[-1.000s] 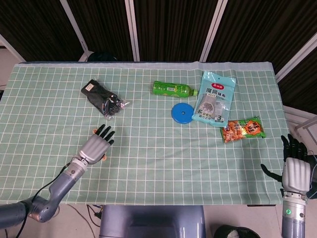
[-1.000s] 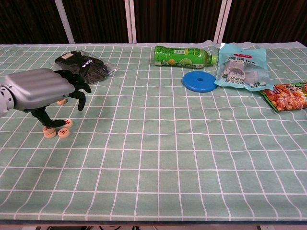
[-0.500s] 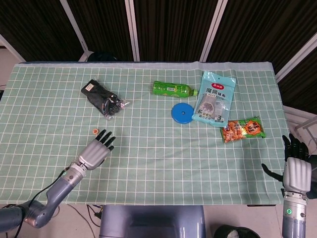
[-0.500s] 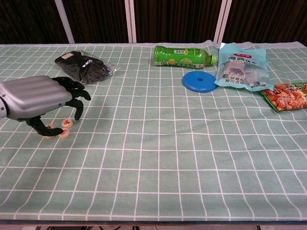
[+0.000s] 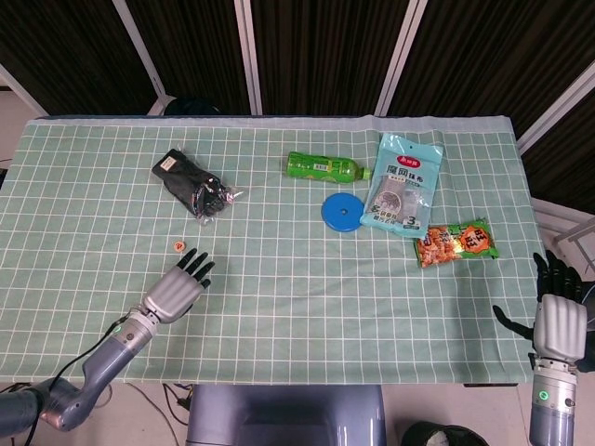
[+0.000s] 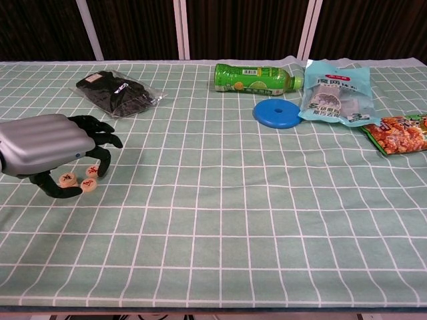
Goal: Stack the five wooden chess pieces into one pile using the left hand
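Five chess pieces (image 6: 87, 183) are showing on the bench (image 6: 233, 200) beside and beneath the left hand (image 6: 47, 140), whose fingers (image 6: 100, 143) are curling loosely over them, gripping nothing I can confirm. A pile of two is already standing; the next move likely calls for pinching one piece and setting it squarely on the pile.

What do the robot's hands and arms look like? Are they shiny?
Yes. The left hand has a smooth silver metal back and black fingers. The right hand looks alike, with a small green light on its grey wrist. The left arm is grey with a thin black cable.
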